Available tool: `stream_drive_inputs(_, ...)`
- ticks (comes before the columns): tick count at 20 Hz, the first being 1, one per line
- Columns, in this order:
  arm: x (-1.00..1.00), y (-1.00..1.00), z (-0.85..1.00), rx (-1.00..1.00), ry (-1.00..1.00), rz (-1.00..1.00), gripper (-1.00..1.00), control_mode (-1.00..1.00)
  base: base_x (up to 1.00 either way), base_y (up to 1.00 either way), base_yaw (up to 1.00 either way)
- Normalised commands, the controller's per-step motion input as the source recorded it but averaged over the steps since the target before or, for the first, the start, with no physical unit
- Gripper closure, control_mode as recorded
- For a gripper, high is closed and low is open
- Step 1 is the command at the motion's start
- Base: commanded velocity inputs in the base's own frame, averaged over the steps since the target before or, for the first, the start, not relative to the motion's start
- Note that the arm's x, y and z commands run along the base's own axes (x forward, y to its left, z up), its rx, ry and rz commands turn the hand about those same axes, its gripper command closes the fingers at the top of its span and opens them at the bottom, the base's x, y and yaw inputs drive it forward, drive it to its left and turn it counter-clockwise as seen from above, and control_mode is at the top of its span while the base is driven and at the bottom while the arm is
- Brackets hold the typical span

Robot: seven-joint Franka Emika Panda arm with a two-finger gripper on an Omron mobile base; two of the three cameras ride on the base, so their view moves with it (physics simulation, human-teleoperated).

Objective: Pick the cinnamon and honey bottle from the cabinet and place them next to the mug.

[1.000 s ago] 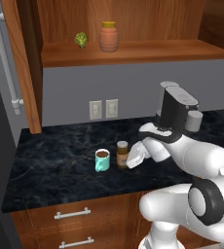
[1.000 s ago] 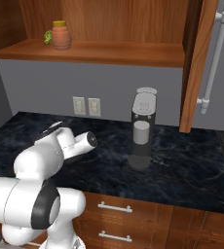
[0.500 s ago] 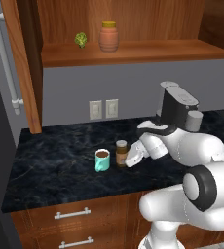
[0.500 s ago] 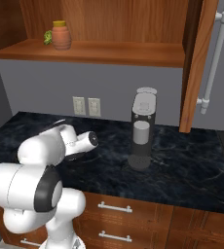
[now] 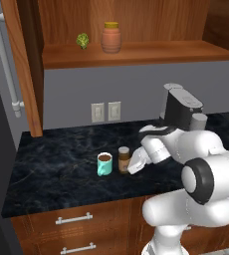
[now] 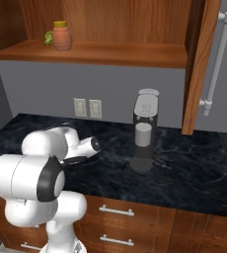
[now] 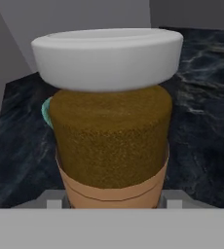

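Showing: the arm reaching low over the dark marbled counter point(image 5: 61, 169), its hand beside the two small vessels standing there.
Gripper point(image 5: 131, 167): pinching the cinnamon from the jar's right side as the left base view gives it; in the hand view the jar stands straight ahead, close up, between the fingers.
Cinnamon point(image 5: 124, 159): slim brown jar with a pale lid, upright, its base on the counter as far as the left base view shows; just right of the mug, and whether the two touch cannot be told. In the hand view point(image 7: 111, 141) the pale lid sits on top, with a lighter label band low on the body.
Mug point(image 5: 104, 164): teal, dark liquid inside, upright on the counter; a sliver of its teal rim point(image 7: 46, 113) shows behind the jar's left edge in the hand view.
Honey bottle point(image 5: 111, 37): squat orange jar with a yellow lid, upright on the cabinet shelf, well above the counter; also at the upper left of the right base view point(image 6: 61, 36).
Cabinet point(image 5: 136, 52): reddish-brown wood, with a shelf board and wood back.
Green object point(image 5: 82, 40): small, just beside the honey bottle on the shelf.
Coffee machine point(image 6: 144, 131): dark and silver, on the counter against the grey wall.
Wall outlets point(image 5: 105, 111): a pair, above the counter.
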Motion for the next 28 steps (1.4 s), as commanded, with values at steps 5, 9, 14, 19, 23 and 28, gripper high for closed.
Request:
stream_drive_inputs(5,0.00,0.00,-0.23,0.00,0.00,0.00,1.00,-1.00,0.00,0.00,0.00)
stream_drive_inputs(9,0.00,0.00,-0.18,0.00,0.00,0.00,1.00,-1.00,0.00,0.00,0.00)
stream_drive_inputs(14,0.17,0.00,0.00,0.00,0.00,0.00,1.00,-1.00,0.00,0.00,0.00)
stream_drive_inputs(19,0.19,0.00,0.00,0.00,0.00,0.00,1.00,-1.00,0.00,0.00,0.00)
stream_drive_inputs(23,0.09,0.00,-0.03,0.00,0.00,0.00,1.00,-1.00,0.00,0.00,0.00)
stream_drive_inputs(28,0.00,0.00,-0.03,0.00,0.00,0.00,1.00,-1.00,0.00,0.00,0.00)
